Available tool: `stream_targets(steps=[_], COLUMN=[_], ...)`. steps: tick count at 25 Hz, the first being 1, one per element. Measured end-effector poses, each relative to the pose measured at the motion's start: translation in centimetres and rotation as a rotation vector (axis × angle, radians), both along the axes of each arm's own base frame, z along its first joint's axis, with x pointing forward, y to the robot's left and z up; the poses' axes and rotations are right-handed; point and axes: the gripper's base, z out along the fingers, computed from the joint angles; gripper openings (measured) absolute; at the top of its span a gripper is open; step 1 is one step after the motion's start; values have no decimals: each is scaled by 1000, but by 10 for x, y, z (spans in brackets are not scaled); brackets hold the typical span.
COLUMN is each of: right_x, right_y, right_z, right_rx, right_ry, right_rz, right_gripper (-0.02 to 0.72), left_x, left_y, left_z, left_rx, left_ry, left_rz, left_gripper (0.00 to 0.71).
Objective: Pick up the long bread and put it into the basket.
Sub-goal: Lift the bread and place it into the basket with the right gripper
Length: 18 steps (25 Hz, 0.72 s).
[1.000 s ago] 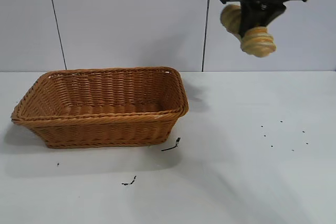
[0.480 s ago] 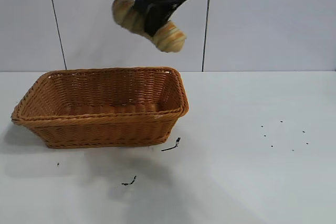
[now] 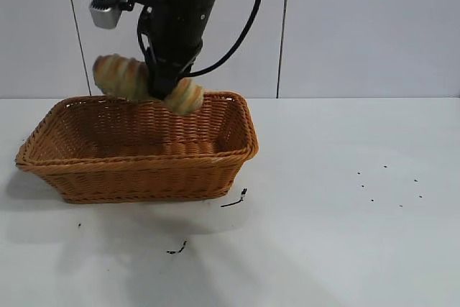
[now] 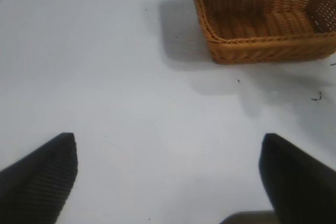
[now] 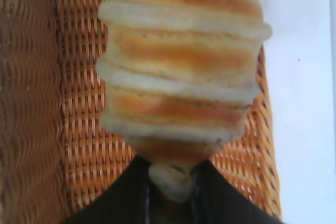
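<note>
White desk [image 3: 345,235] surface carries the basket [image 3: 136,170], an orange-brown wicker container with flared sides, standing toward the left arm's side of the exterior view. The right arm reaches across from above, and the right end effector [image 3: 159,85] is clenched around the middle of the long bread [image 3: 118,77], which hangs tilted above the basket's rear rim, one end projecting toward the left and the other dipping near the rim. The right wrist view shows the loaf over the woven floor and near one end wall, with desk visible beyond that wall. Risk assessment: the loaf sits close to the rim, so a release here could let one end strike the braided edge and tip the loaf outward onto the desk. A descent without centring could press the lower end against the wicker and shift the lightweight basket. The grip covers only a narrow band of a soft loaf, so rotation in the grasp is possible. The left end effector [image 4: 168,182] rests released over bare desk, well apart from the basket. Small dark marks are beside the basket.
</note>
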Motion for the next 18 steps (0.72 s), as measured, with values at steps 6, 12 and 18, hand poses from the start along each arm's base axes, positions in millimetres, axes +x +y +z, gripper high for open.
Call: stream_targets(steps=[6,12,18], right_x=[2,1,-2], right_y=[1,1,-1], right_z=[-5,2,28], right_rx=[19,39,76], right_ry=[9,12,-16], right_rz=[-26,-55,-73], right_gripper=[153,630,689], left_x=[0,0,0], left_y=[0,0,0], left_z=[0,0,0], left_rx=[0,0,0], left_ry=[0,0,0], left_rz=[0,0,0], left_gripper=[693,693,693])
